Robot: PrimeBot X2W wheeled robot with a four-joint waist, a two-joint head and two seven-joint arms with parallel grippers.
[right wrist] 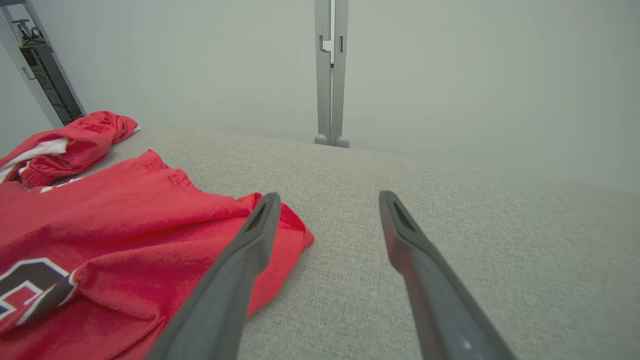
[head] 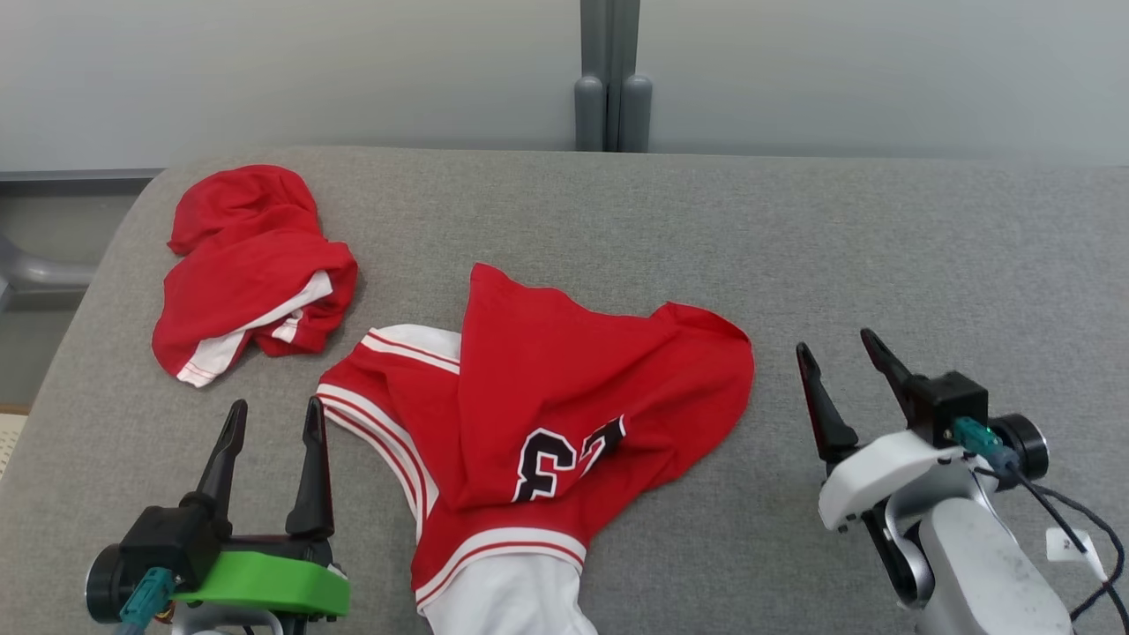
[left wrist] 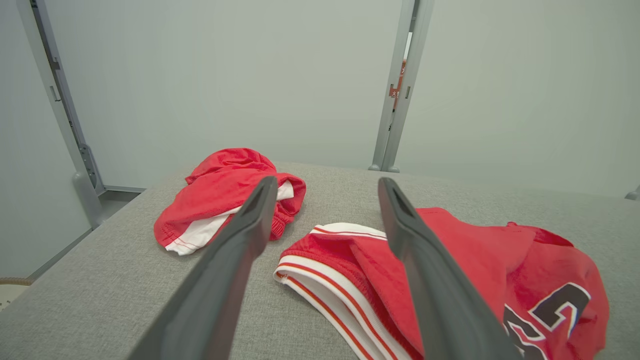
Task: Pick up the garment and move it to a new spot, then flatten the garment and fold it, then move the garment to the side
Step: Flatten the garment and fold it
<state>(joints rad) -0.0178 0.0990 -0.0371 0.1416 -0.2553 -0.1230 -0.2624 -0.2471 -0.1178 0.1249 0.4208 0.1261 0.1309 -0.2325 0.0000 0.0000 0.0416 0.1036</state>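
Grey woven fabric covers the table (head: 794, 229), which ends at a pale wall with a grey post (head: 609, 79) behind it. At the table's middle, running to the near edge, lies the red jersey (head: 564, 379), rumpled and partly folded over itself, with white-striped trim and a black numeral showing. A second red garment (head: 247, 265) sits bunched at the far left, apart from it. The left gripper (head: 276, 407) hangs just left of the jersey's striped hem, fingers spread and empty. The right gripper (head: 835, 344) hovers near the jersey's right side, likewise spread and empty.
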